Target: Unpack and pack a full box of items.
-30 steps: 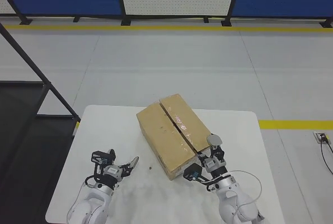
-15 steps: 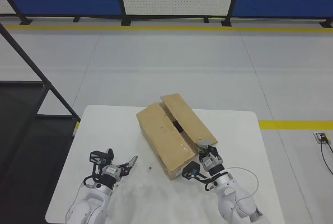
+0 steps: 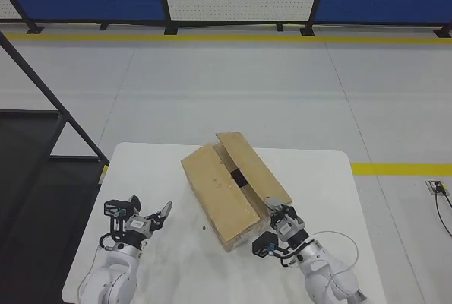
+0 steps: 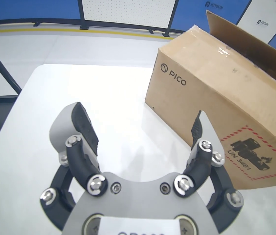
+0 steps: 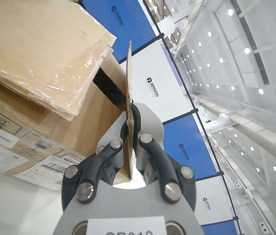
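Note:
A brown cardboard box [image 3: 219, 199] lies aslant in the middle of the white table [image 3: 157, 171]. Its right top flap [image 3: 252, 169] is lifted, and a dark gap shows between the two flaps. My right gripper [image 3: 280, 215] is at the flap's near corner, shut on the flap's edge [image 5: 128, 79], which stands upright between the pads. The other flap [image 5: 37, 52] lies flat with clear tape on it. My left gripper [image 3: 151, 215] rests open over the table left of the box [image 4: 216, 94], with nothing between its fingers [image 4: 82, 125].
A black metal frame [image 3: 51, 129] stands off the table's left side. Grey floor with a yellow line [image 3: 408, 169] lies beyond the table. White and printed labels [image 5: 10, 143] cover the box's near end. Bare table lies left of the box.
My right gripper has closed on the right flap's corner and raised it, opening a gap in the box top. The box turned slightly. My left arm has drawn back to the left.

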